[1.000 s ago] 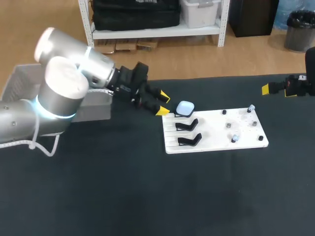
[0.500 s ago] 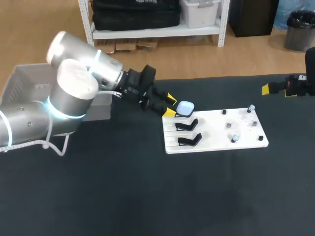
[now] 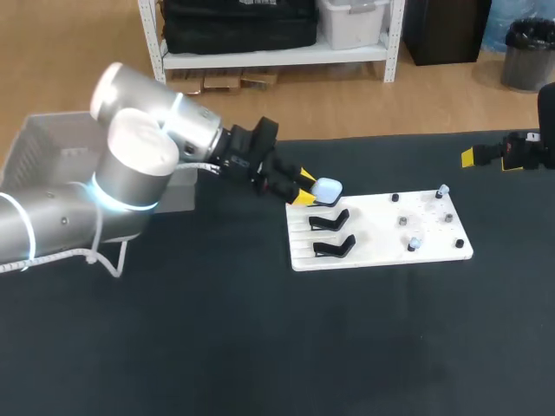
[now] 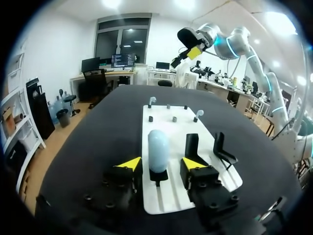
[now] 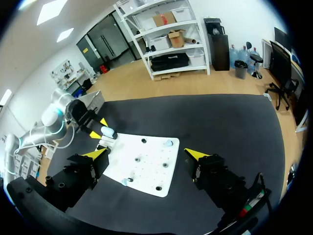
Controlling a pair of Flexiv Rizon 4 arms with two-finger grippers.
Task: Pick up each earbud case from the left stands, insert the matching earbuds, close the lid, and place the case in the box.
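A pale blue earbud case (image 3: 327,190) stands on the farthest of three black stands, at the left end of the white board (image 3: 381,250). My left gripper (image 3: 304,188) is level with it. In the left wrist view the case (image 4: 158,151) sits between the yellow fingertips (image 4: 130,163), with a gap on each side, so this gripper (image 4: 161,163) is open. Two earbuds (image 3: 443,190) (image 3: 414,244) rest on pegs at the board's right end. My right gripper (image 5: 146,154) hangs open and empty above the table's far right, well away from the board (image 5: 146,169).
Two empty black stands (image 3: 329,221) (image 3: 335,247) lie nearer than the case. A grey box (image 3: 43,143) sits at the table's left edge, behind my left arm. Small dark pegs dot the board's right half. Dark table surface surrounds the board.
My left gripper has moved right, from short of the board to either side of the case, and its fingers have drawn somewhat closer together. The right arm has not moved.
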